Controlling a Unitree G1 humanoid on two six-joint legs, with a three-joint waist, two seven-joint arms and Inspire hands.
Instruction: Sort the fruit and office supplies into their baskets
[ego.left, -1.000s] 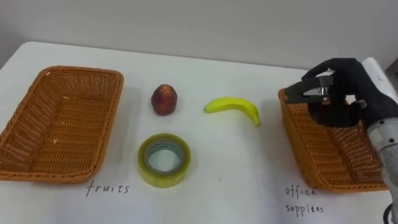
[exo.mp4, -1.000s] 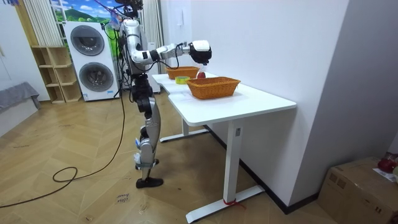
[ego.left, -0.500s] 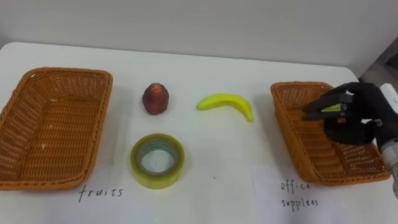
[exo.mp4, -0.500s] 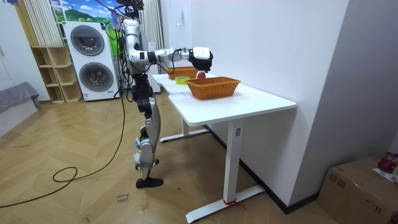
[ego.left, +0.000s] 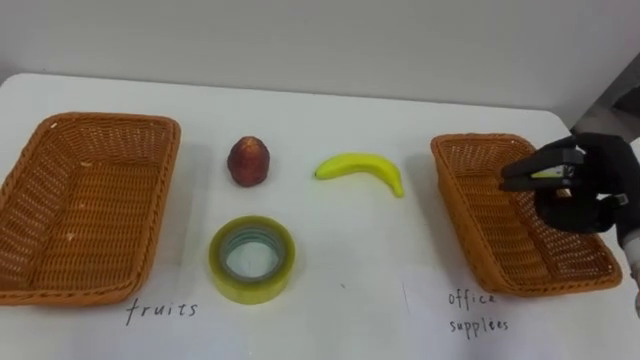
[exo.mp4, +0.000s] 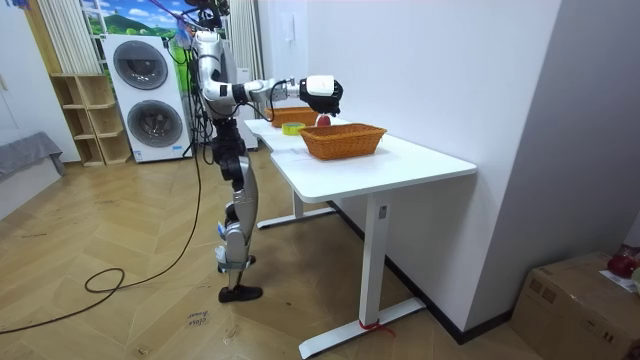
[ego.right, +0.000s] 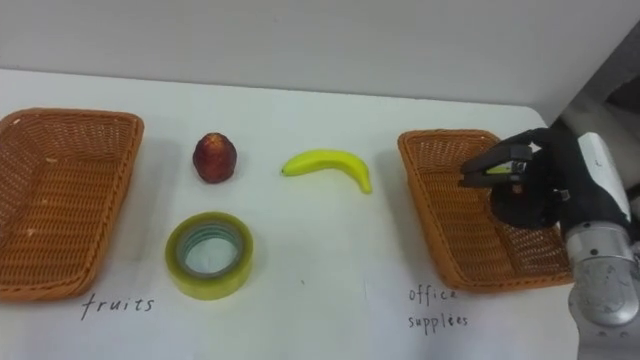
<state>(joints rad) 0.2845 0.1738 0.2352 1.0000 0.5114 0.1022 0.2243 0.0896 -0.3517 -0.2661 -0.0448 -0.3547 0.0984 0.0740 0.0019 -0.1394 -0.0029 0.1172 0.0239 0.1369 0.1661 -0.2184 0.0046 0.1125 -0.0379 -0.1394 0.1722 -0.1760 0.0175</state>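
Table, R hand over rt basket, tape well apart

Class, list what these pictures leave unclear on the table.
- Whether the right robot hand holds anything: eye views, too small and dark.
- Right basket floor beneath it: both eye views, hidden by that hand.
- Left basket: right eye view, cut off by the left edge.

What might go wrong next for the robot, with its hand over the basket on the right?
1. The right hand hangs low over the office supplies basket. Swinging out toward the table, it might catch the rim and shift the basket.
2. The tape roll lies beside the fruits basket, so it might land in the wrong one.
3. The round red fruit might roll if nudged.
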